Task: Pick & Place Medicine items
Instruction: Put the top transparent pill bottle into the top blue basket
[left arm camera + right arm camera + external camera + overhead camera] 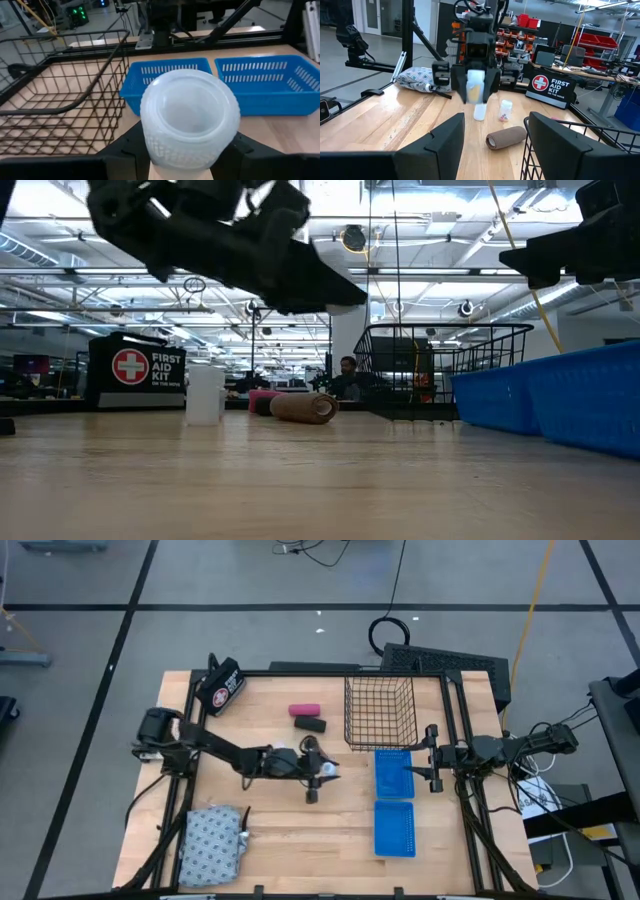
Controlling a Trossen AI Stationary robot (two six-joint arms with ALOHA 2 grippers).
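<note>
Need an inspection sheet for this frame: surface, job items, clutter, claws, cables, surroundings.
Surface: wooden table, bare in the middle.
Job items: white bottle held in the left claw; two more bottles on the table below it; brown roll; pink piece beside black piece; pouch at the near left corner.
Clutter: first aid case, wire basket, two blue trays.
Claws: left shut on the bottle above mid-table; right claw open, waiting by the trays.
Cables: black loop and yellow line on the floor.
Surroundings: person seated far behind the table.
</note>
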